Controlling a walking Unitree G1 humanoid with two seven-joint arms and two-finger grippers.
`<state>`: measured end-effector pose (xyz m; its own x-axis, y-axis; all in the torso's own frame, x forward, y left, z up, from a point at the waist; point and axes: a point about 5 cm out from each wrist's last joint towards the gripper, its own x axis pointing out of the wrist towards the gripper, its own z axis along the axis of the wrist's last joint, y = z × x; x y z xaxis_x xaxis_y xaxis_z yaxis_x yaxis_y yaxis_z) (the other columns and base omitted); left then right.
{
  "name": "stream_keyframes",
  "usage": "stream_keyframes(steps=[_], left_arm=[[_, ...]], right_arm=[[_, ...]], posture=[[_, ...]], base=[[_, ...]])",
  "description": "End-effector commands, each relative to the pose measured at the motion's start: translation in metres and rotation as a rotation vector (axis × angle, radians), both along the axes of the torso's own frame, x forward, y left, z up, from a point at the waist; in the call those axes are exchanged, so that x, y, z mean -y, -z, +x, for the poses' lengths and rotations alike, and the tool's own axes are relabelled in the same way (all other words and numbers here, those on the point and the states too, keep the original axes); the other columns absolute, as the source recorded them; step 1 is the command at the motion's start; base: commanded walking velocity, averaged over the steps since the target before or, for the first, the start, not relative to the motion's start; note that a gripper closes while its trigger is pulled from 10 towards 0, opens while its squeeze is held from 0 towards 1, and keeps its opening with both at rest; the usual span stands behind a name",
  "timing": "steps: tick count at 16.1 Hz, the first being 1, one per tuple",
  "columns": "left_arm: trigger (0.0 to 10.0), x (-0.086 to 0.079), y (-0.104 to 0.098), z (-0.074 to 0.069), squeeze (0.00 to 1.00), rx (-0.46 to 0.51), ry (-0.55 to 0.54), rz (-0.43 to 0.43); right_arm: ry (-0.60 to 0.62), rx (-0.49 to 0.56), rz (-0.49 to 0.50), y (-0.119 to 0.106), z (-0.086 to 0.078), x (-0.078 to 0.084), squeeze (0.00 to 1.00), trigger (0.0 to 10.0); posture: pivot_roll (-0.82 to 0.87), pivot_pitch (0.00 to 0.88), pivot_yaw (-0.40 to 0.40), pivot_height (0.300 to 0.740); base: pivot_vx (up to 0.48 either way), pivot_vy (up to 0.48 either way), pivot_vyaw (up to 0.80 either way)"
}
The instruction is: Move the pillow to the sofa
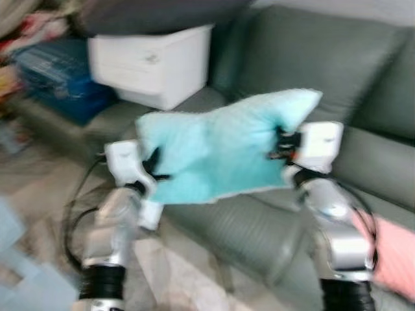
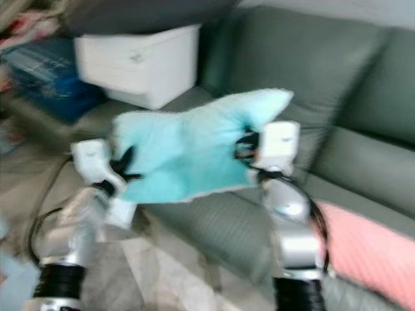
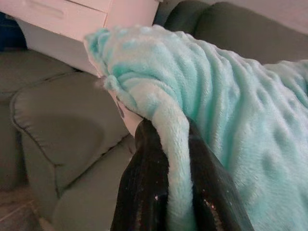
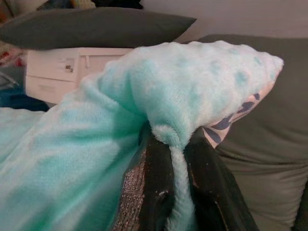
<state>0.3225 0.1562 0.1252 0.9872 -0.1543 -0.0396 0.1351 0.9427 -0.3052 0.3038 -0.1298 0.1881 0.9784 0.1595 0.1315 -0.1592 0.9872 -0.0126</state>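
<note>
Grey sofa [image 1: 363, 162], both end effectors pinching pillow [image 1: 220, 149]

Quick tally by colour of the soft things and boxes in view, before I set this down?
Mint green: 1, the pillow, held by left claw and right claw
Dark grey: 1, cushion on the box
White: 1, box
Grey-green: 1, sofa
Pink: 1, fabric
Blue: 1, box
Total: at least 6

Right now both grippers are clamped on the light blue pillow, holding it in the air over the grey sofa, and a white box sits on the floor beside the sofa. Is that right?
Not quite. The white box sits on the sofa seat, not the floor, as the left eye view shows. The rest holds: the left gripper and right gripper both have jaws shut on the pillow, held over the sofa.
</note>
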Motion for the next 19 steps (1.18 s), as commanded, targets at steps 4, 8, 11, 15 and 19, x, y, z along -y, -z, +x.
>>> stream_keyframes(steps=[4,8,11,15,19], left_arm=[[10.0,0.0067,-0.0057,0.0014,0.0,0.018,0.027,-0.009],[10.0,0.0091,-0.0054,0.0007,0.0,0.012,0.05,-0.021],[10.0,0.0096,-0.0043,0.0005,0.0,0.009,0.052,-0.018],[10.0,0.0118,-0.004,0.0002,0.0,0.005,0.063,-0.012],[10.0,0.0161,-0.0005,-0.0005,0.0,-0.014,0.075,0.008]], right_arm=[[0.015,0.024,0.004,-0.0056,0.0003,0.0043,0.0,10.0],[0.017,0.03,0.001,-0.0058,-0.0002,0.0034,0.0,10.0],[0.019,0.03,0.001,-0.006,-0.0008,0.0034,0.0,10.0],[0.022,0.029,0.0,-0.0059,-0.0014,0.0035,0.0,10.0],[0.029,0.024,-0.004,-0.0047,-0.0013,0.0045,0.0,10.0]], posture=[[-0.23,0.0,0.038,0.74],[-0.23,0.0,0.042,0.74],[-0.23,0.0,0.045,0.74],[-0.23,0.0,0.046,0.74],[-0.23,0.0,0.045,0.74]], base=[[0.0,0.0,-0.52],[0.0,0.222,0.0],[0.0,0.48,0.0],[0.0,0.48,0.0],[0.0,0.229,0.0]])
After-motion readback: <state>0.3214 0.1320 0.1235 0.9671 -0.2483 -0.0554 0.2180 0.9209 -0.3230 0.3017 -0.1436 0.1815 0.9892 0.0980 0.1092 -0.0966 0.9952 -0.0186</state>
